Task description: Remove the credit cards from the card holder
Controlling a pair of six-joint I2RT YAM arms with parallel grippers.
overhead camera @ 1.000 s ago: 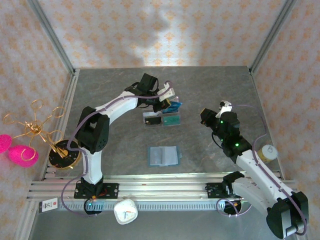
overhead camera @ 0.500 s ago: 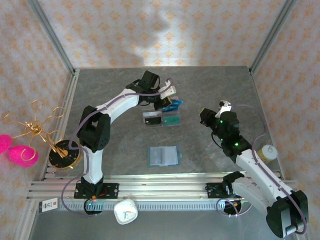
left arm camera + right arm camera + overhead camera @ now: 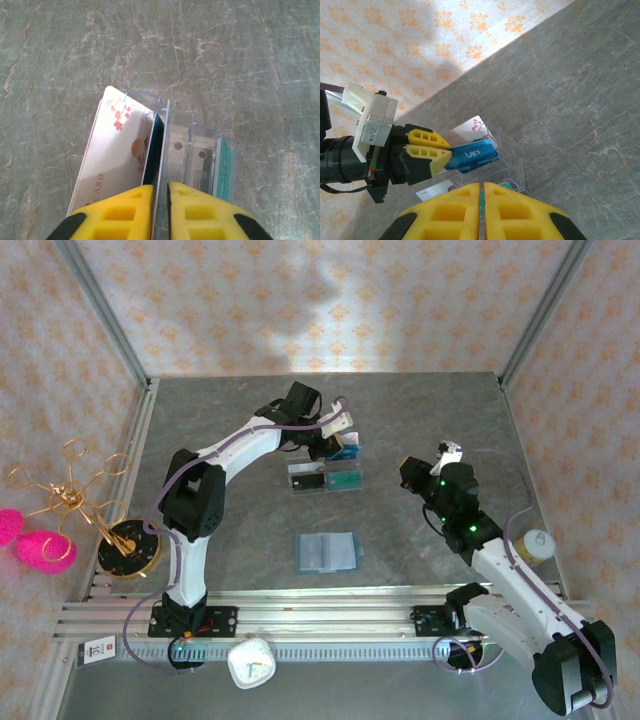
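The card holder (image 3: 327,551) lies open and flat on the table in front of the arms, apart from both grippers. Behind it stands a clear acrylic tray (image 3: 325,478). My left gripper (image 3: 338,443) hovers over the tray's back edge, opening to release one end of the bright blue credit card (image 3: 472,156), which slants down into the tray. From the left wrist view that card (image 3: 152,147) is edge-on ahead of the left gripper (image 3: 160,200). The silvery card (image 3: 117,150) with red flowers leans in the tray beside it. My right gripper (image 3: 482,189) is shut and empty, to the tray's right.
A teal-green card (image 3: 225,165) and a black card (image 3: 305,480) sit in the tray's front slots. A gold wire stand (image 3: 125,545) with pink balls (image 3: 40,550) is at the left. A white clock (image 3: 250,665) lies on the rail and a pale bottle (image 3: 535,545) stands right.
The left gripper has shifted slightly over the tray and tipped the blue card down into it. The right arm has stayed still.
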